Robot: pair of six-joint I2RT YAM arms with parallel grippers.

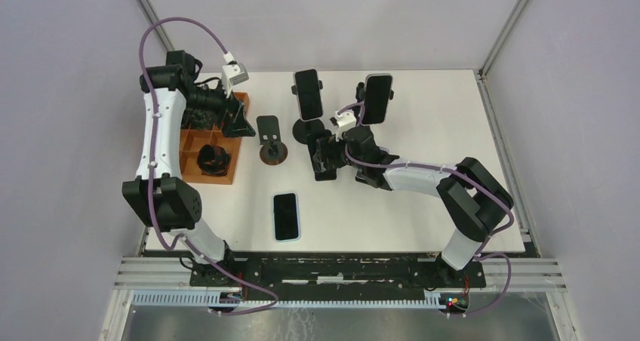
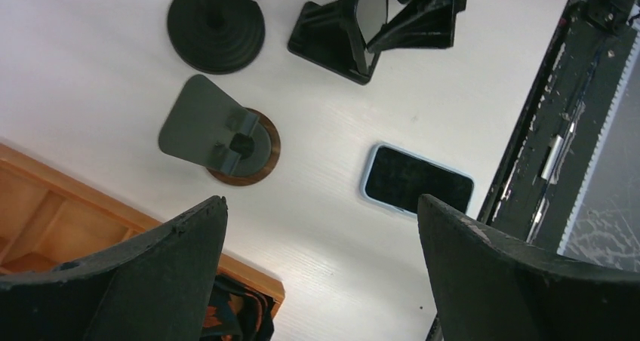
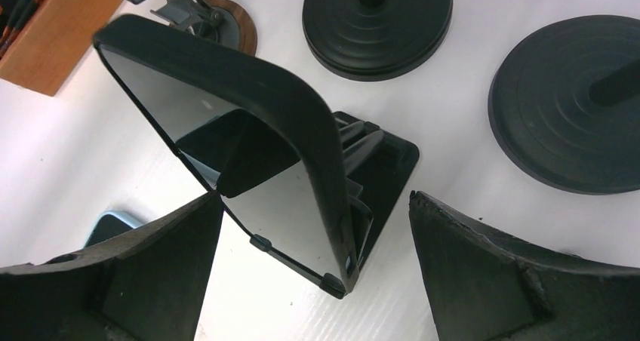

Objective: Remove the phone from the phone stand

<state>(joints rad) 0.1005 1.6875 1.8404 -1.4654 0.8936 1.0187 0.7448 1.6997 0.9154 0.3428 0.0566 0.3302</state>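
Right wrist: phone point(image 3: 264, 198) on its stand point(image 3: 381, 156) sits between spread right jaws.

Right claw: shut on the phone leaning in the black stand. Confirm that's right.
Not right: the right claw is open, its fingers apart on either side of the phone leaning in the black stand. The right wrist view shows this.

A white table point(image 1: 362, 220) stands between pale lilac walls point(image 1: 324, 16). Aluminium posts point(image 1: 510, 20) rise at its far corners; a metal rail point(image 1: 540, 274) runs along its near edge.
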